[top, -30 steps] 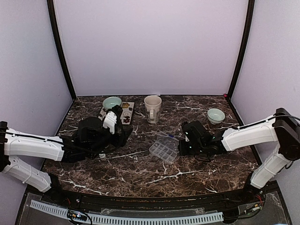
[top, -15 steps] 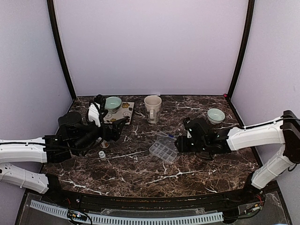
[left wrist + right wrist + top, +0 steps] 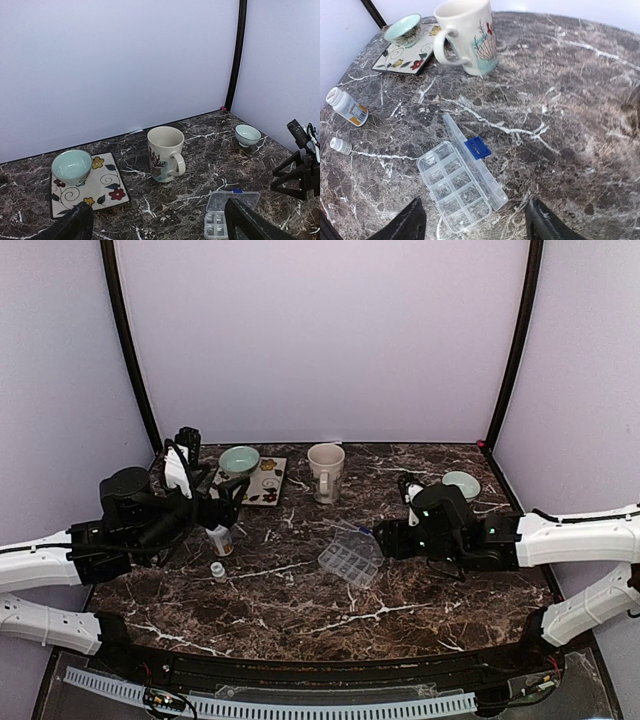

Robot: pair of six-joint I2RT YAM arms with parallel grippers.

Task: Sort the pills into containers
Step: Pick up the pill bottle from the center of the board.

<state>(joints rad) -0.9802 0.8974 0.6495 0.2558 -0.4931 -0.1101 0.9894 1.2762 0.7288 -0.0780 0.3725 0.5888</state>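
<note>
The right gripper [image 3: 475, 204] is hanging just beside the pill-organizer tray [image 3: 462, 187], jaws apart and gripping nothing. The tray is lying mid-worktop with its lid open. The left gripper [image 3: 159, 206] is gaping wide and empty toward the left edge, where a capped pill bottle [image 3: 347, 106] and a small vial [image 3: 340, 145] are sitting. No pills are showing in the compartments, so sorting is seemingly barely begun. A mug [image 3: 470, 35] is sitting near the back edge.

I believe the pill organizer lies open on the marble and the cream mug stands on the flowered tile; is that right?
Not quite: the mug stands on the bare marble beside the tile; the left wrist view shows it. The organizer does lie open.
</note>
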